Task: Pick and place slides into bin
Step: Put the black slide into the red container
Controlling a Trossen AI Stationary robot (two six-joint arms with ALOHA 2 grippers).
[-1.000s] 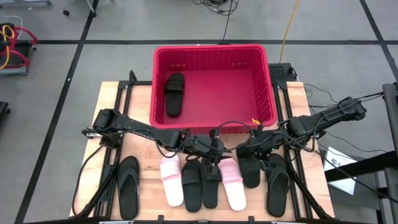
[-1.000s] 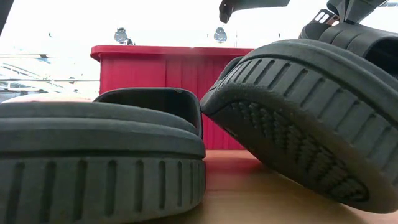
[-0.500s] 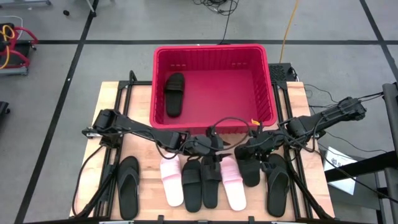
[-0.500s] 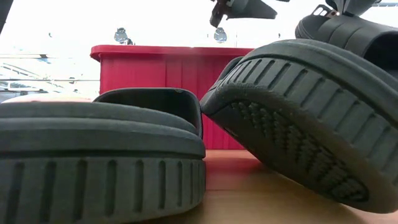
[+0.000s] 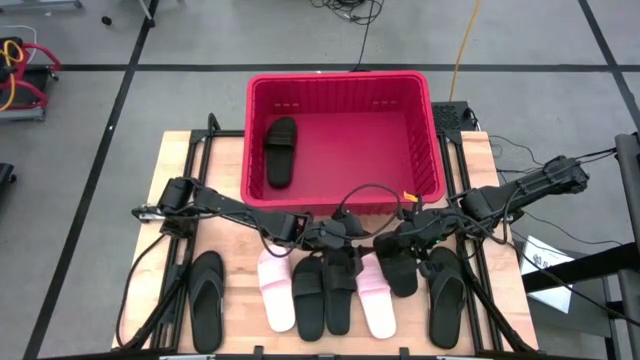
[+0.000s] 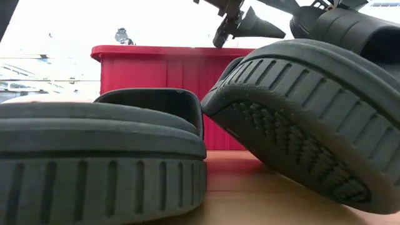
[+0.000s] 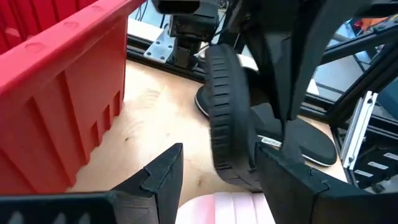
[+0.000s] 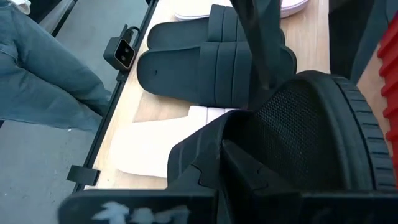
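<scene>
The red bin (image 5: 430,130) stands at the table's far middle, and one black slide (image 5: 281,150) lies flat in its left part. My right gripper (image 5: 401,250) is shut on another black slide (image 5: 403,272) just in front of the bin's near wall. My left gripper (image 5: 352,243) hangs open right beside it. In the left wrist view its fingers (image 7: 163,175) stand on either side of the held slide (image 7: 224,112), apart from it. Two pink slides (image 5: 275,292), a black pair (image 5: 322,295) and two black flip-flops (image 5: 206,298) lie along the near edge. My right gripper holds the black slide at its far end, beside the band (image 8: 205,155); the slide itself hides the fingertips. The fingers slant down from the table's right. The slide is lifted clear and turned on its side, its ribbed sole edge (image 7: 219,93) facing my left gripper.
The bin's near wall (image 7: 62,93) is close behind both grippers. In the low view one black slide (image 6: 300,119) of the pair leans tilted beside the flat one (image 6: 94,156). A person's leg (image 8: 43,68) shows beyond the table's near edge. A white paper (image 8: 155,146) lies off the table's right side.
My left gripper has come down a little toward the held slide and rolled about its own line. The slide in my right gripper has tipped slightly; the slides on the table have kept still.
</scene>
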